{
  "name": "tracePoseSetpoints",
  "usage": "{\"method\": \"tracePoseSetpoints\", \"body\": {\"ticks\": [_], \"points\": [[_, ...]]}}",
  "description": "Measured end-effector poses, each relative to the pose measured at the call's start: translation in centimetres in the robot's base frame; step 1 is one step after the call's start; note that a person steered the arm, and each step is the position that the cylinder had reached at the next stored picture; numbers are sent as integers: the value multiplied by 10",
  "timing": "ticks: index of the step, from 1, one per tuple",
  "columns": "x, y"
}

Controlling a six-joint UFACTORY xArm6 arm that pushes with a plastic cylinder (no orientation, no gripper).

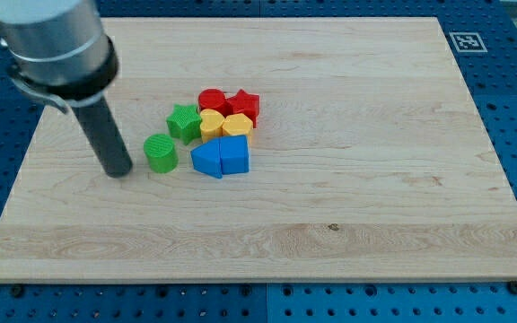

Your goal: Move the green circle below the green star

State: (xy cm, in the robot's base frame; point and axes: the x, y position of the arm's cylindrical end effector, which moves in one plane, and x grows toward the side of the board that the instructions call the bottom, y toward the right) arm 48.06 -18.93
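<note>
The green circle sits on the wooden board, just below and slightly left of the green star, with a small gap between them. My tip rests on the board just left of the green circle, a short gap apart. The green star touches the left side of a cluster of blocks.
The cluster right of the star holds a red circle, a red star, two yellow blocks and two blue blocks. A blue pegboard surrounds the board, with a marker tag at the top right.
</note>
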Motion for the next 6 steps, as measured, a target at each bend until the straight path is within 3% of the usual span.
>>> {"method": "tracePoseSetpoints", "body": {"ticks": [6], "points": [[10, 41]]}}
